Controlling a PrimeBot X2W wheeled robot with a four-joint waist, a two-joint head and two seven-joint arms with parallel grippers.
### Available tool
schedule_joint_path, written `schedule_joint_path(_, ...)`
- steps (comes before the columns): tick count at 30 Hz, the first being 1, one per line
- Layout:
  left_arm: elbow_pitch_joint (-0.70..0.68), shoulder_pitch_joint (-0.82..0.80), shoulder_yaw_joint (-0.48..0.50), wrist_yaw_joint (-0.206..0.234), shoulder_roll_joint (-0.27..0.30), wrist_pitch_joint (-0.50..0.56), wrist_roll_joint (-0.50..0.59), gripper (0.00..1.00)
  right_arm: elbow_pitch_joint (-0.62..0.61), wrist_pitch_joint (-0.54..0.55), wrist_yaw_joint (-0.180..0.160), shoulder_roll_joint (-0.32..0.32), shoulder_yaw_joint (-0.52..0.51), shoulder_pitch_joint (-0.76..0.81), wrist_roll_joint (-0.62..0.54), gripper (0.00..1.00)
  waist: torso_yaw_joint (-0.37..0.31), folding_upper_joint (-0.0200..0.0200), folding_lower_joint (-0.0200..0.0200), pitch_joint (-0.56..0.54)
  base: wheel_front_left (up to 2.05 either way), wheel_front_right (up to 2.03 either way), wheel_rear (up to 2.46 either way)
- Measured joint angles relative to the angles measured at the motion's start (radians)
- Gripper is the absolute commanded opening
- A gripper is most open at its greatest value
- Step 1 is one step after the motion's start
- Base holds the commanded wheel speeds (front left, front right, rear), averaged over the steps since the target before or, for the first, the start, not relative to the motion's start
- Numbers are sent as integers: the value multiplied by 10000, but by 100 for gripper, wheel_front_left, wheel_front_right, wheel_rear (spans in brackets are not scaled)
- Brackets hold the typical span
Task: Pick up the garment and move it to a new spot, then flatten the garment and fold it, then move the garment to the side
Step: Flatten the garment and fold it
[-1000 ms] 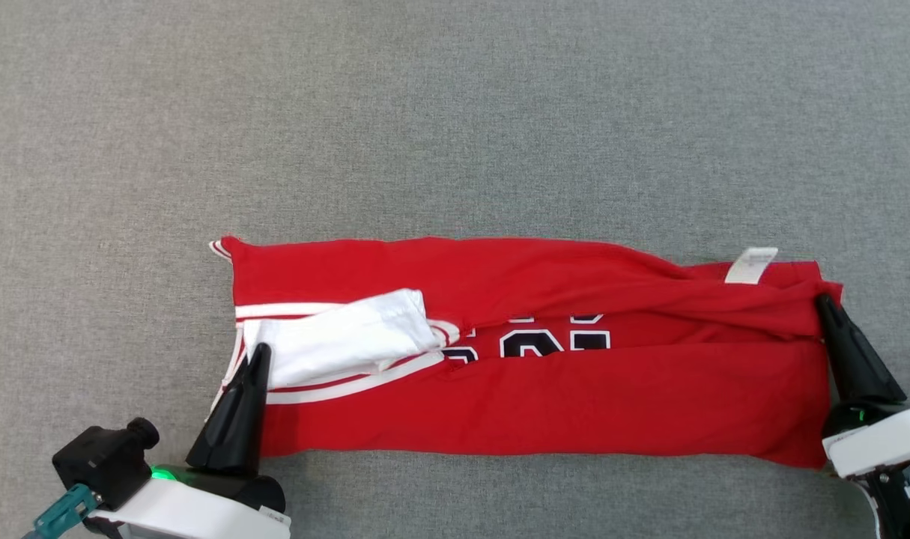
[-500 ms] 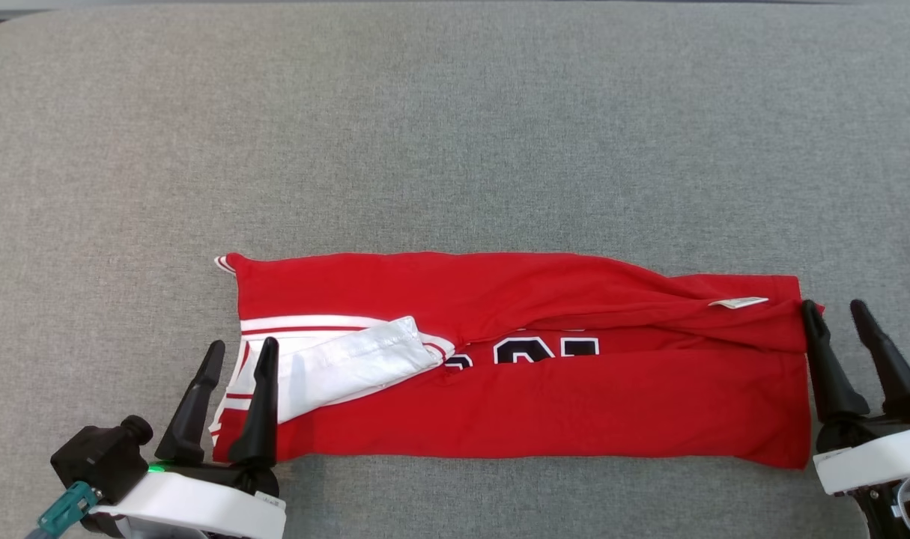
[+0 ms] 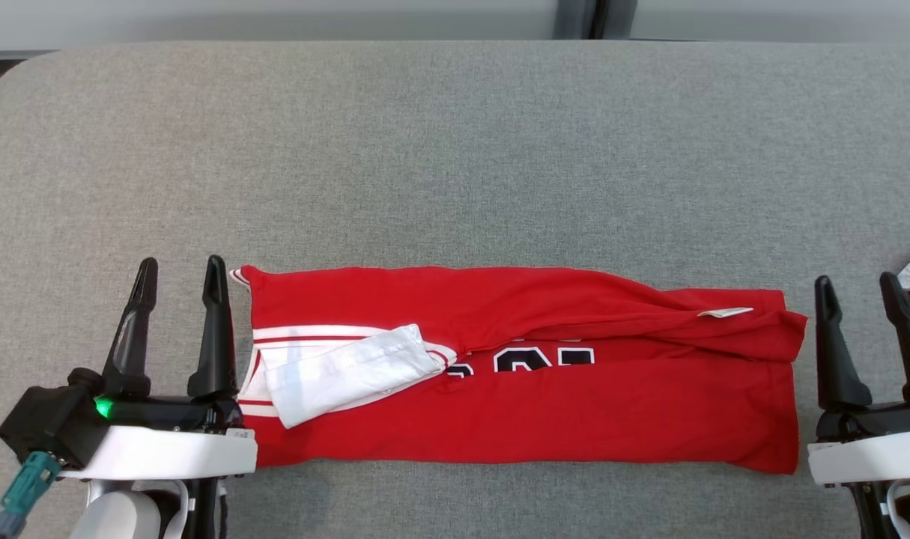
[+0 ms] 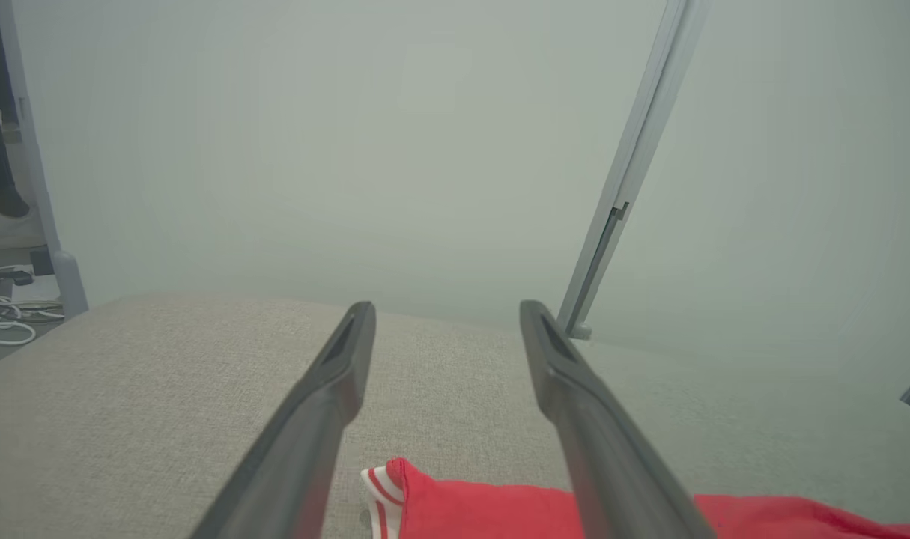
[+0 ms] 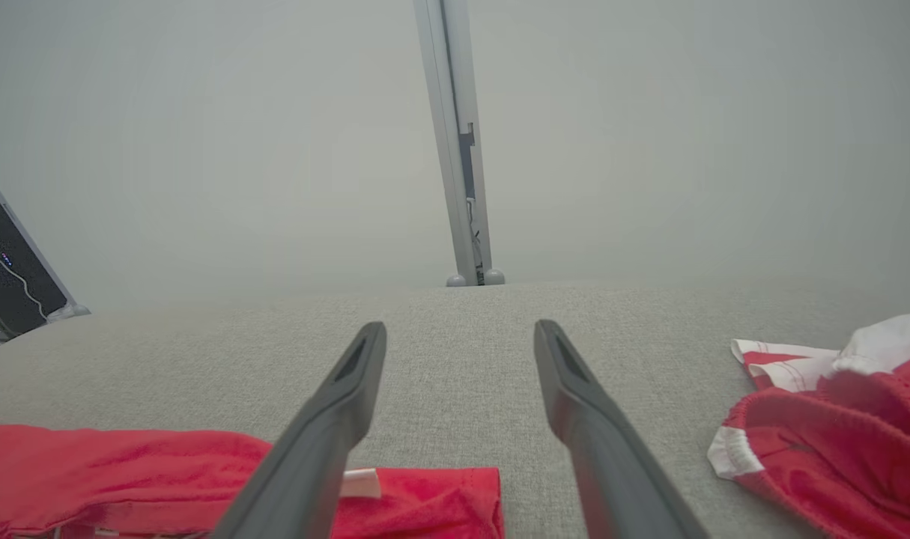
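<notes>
the garment (image 3: 529, 389) is lying as a long red band across the near part of the grey table (image 3: 455, 150). its long edges are folding in toward the middle, so only a strip of black-and-white lettering (image 3: 544, 361) is showing between them. a white sleeve (image 3: 342, 367) is resting on top near the left end, tucked inward so that it is not sticking out past the band. a small label (image 3: 724, 312) is poking out of the upper flap near the right end.

the left gripper (image 3: 182, 262) is hovering just beside the band's left end, fingers spread wide with nothing between them. in the left wrist view the striped corner (image 4: 376, 486) is sitting low between the fingers, apart from both. the right gripper (image 3: 854, 279) is sitting just off the right end, likewise spread and gripping nothing. the two are flanking the band, probably because both ends are within reach from there for a crosswise fold.

judging from this, the lengthwise folds are looking done, and the band is waiting to be folded end to end and then moved aside. the upper flap is wrinkling near the right end, so it may be needing a little smoothing first.

another red and white cloth (image 5: 836, 419) is lying bunched at the table's right edge, near the right gripper. it is looking clear of the fingers, though that is hard to tell from these angles.
</notes>
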Motion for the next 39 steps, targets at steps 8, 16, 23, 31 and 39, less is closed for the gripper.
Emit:
schedule_joint_path(8,928,352,54,36,324,2,928,100,-138,196,0,337,-42,250,-407,100,-46,0,0,-182,0,0,0)
schedule_joint_path(16,1047,259,-25,33,328,19,928,100,-148,238,0,364,-52,245,-414,100,17,0,0,-141,0,0,0)
schedule_joint_path(23,968,222,-61,23,326,19,907,100,82,240,0,380,-449,114,-403,100,3,0,0,-93,0,0,0)
schedule_joint_path(31,731,105,-203,25,301,61,890,100,1730,380,0,144,-625,-712,-109,100,23,0,0,138,0,0,0)
schedule_joint_path(39,625,-204,-385,-29,205,104,844,100,3402,560,0,173,134,-1001,244,100,276,0,0,447,0,0,0)
